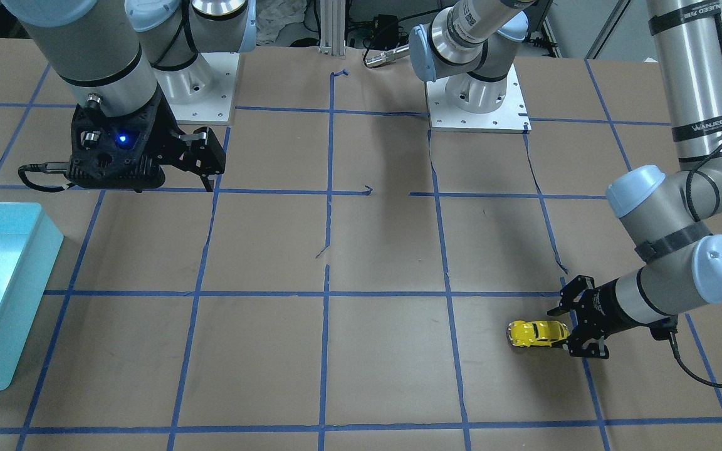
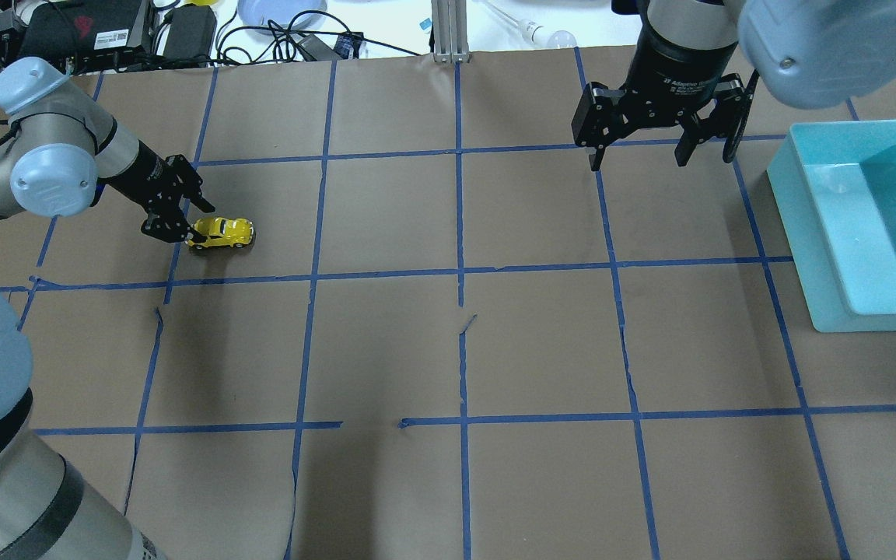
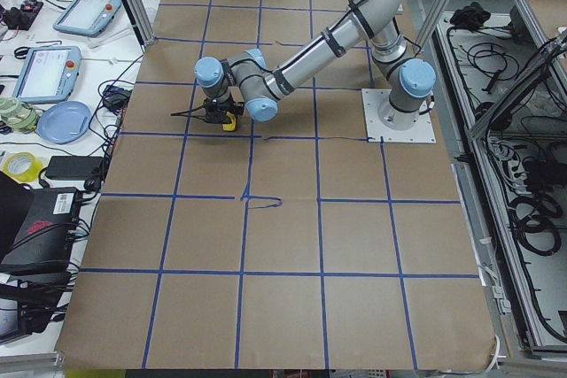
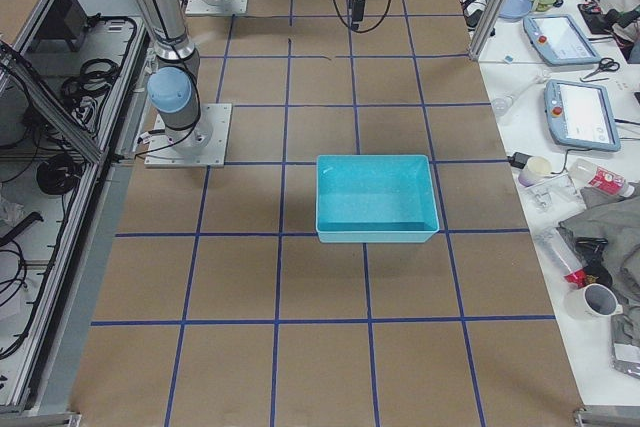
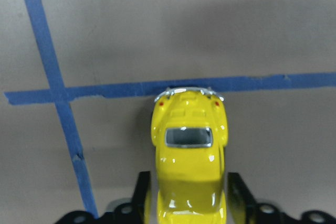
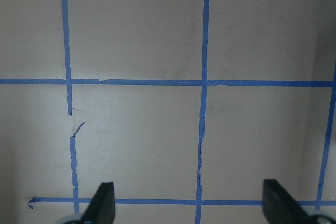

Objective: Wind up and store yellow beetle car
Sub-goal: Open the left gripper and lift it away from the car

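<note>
— Yellow beetle car (image 5: 189, 166) fills the left wrist view, wheels down on the paper-covered table (image 2: 456, 350), at the far end from the teal bin (image 2: 806, 233).

— Held, or just bracketed?

— Just bracketed, as far as I can judge. The left gripper (image 5: 188, 179) is about half closed, and its fingers (image 5: 142, 192) are parting from both flanks of the car's nose. I see a narrow gap beside the car. The tail-light end points away from the wrist, and its bumper touches a blue tape line (image 5: 131, 87).

— And the other arm?

— The right gripper (image 6: 189, 192) hangs above the table near the bin, on the side that faces the car. It is spread wide with nothing between its fingers.

— So which step is this?

— The winding, I'd say: the car is being let go, not lifted. Storing hasn't begun, since the car lies well apart from the bin.

— What does the next move call for?

— Probably letting the car roll off nose-first, free of the gripper. The fingers sit beside a glossy, rounded shell, so they must open and stay clear.
</note>
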Robot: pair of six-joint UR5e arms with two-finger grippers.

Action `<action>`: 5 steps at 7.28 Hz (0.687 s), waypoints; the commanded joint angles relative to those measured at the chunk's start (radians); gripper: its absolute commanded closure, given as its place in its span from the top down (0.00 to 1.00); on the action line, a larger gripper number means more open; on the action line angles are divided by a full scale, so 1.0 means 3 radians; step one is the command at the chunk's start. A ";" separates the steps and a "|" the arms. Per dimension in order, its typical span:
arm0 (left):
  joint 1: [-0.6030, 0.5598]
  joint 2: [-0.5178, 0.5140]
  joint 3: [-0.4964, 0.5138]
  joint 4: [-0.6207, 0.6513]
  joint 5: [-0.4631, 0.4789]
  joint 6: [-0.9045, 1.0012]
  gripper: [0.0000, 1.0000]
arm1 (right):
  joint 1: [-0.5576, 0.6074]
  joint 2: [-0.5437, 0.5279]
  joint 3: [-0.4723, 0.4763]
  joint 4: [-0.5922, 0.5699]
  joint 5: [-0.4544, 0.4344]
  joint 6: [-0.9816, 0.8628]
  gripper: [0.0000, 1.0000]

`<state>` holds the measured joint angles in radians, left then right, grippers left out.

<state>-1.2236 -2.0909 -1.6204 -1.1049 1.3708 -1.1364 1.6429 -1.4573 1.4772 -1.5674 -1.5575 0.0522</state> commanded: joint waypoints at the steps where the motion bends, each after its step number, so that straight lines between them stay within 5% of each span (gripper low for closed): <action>1: -0.0134 0.0189 0.0002 -0.0014 0.0017 -0.0021 0.81 | 0.0000 0.0000 0.0000 -0.0001 -0.0003 0.0000 1.00; 5: -0.0160 0.0490 0.0007 -0.0202 0.0017 0.0147 0.81 | 0.0000 0.0000 0.0000 -0.0001 -0.0003 0.0000 1.00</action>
<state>-1.2695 -1.9731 -1.6185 -1.1377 1.3758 -1.1052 1.6429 -1.4573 1.4772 -1.5677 -1.5585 0.0518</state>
